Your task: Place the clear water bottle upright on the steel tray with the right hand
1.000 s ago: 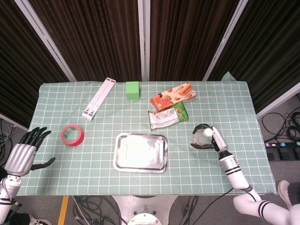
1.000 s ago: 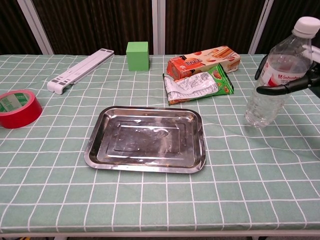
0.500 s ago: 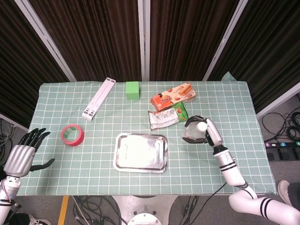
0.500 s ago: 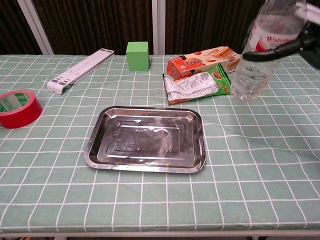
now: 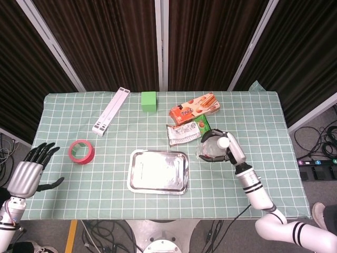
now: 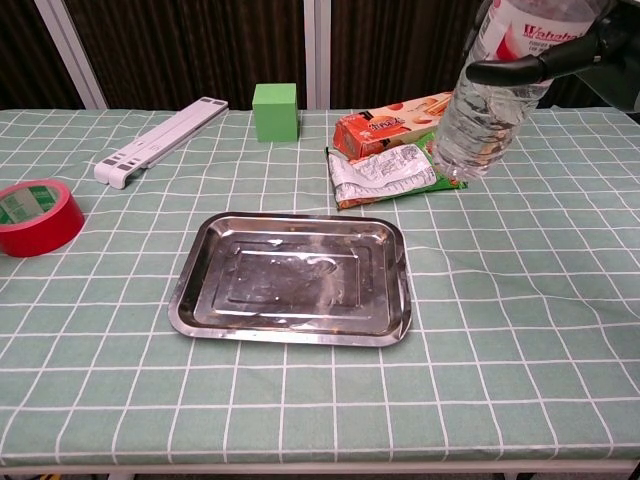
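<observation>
The right hand (image 5: 230, 149) is grasping the clear plastic water bottle (image 6: 487, 98) in the air, right of the rectangular steel tray (image 6: 292, 277). The left hand (image 5: 27, 173) is hanging with released fingers, far left of the tray.

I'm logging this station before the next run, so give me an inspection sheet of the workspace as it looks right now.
Surface: table under a green checked cloth.
Job's things: clear water bottle held in the air, right of the steel tray; tray holds nothing.
Clutter: red tape roll, white folding stand, green block, orange snack box, green snack packet.
Hands: right hand grips the bottle; left hand off the table's left edge, fingers spread, holding nothing.
Cables: on the floor, right and below the table.
Surroundings: dark curtains behind.
</observation>
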Robot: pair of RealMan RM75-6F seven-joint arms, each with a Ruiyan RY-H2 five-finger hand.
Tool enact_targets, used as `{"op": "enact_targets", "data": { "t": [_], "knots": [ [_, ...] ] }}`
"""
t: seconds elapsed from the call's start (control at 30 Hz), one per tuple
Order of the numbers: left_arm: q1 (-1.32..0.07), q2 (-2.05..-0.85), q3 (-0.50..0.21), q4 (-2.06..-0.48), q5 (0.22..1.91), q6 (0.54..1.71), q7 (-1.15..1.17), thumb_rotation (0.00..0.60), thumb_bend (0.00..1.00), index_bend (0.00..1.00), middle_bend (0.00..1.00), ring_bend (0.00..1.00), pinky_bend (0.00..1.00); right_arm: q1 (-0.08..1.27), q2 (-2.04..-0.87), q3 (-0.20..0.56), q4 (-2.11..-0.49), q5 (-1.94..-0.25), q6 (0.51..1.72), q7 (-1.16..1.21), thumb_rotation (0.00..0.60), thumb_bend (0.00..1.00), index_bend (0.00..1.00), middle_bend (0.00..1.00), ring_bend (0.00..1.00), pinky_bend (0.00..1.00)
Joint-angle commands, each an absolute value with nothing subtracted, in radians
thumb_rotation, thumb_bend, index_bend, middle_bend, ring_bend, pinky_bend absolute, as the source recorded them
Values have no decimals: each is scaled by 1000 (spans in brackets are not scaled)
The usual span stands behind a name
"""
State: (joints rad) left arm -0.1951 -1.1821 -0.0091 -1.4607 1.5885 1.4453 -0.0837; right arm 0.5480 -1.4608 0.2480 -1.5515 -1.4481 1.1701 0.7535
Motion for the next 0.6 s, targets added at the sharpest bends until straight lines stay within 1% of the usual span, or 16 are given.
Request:
{"op": "enact_targets", "data": {
  "t": [0.03, 0.1, 0.17, 0.3, 0.43, 0.53, 0.6],
  "knots": [
    [-193, -1183, -6, -1458, 1588, 1444, -83, 450, 219, 182, 187, 97, 164, 525, -1502, 188, -1368, -1347, 1069, 762, 600, 101, 663, 529, 363, 406],
    [-191, -1183, -4, -1456, 1588, 1444, -82, 448, 219, 183, 187, 96, 164, 529, -1538, 171, -1307, -1347, 1037, 790, 600, 101, 663, 529, 363, 406],
    [-191, -1182, -5, -1455, 1586, 1444, -82, 450, 219, 183, 186, 96, 164, 533, -1551, 169, -1292, -1386, 1062, 805, 600, 101, 663, 529, 363, 406],
    [-195, -1181, -10, -1460, 1586, 1445, -82, 454, 219, 182, 187, 96, 164, 554, -1527, 188, -1340, -1456, 1118, 794, 600, 101, 664, 530, 363, 406],
    [-194, -1183, -11, -1462, 1587, 1448, -86, 452, 218, 182, 187, 96, 163, 556, -1492, 208, -1403, -1445, 1130, 731, 600, 101, 664, 531, 364, 406],
    [-191, -1181, -8, -1462, 1588, 1450, -88, 450, 218, 183, 187, 97, 163, 582, -1511, 226, -1414, -1403, 1079, 718, 600, 101, 664, 533, 364, 407],
    [-189, -1179, -6, -1461, 1588, 1451, -87, 450, 219, 182, 187, 97, 163, 625, -1555, 241, -1397, -1387, 1032, 695, 600, 101, 665, 533, 364, 407]
  ]
}}
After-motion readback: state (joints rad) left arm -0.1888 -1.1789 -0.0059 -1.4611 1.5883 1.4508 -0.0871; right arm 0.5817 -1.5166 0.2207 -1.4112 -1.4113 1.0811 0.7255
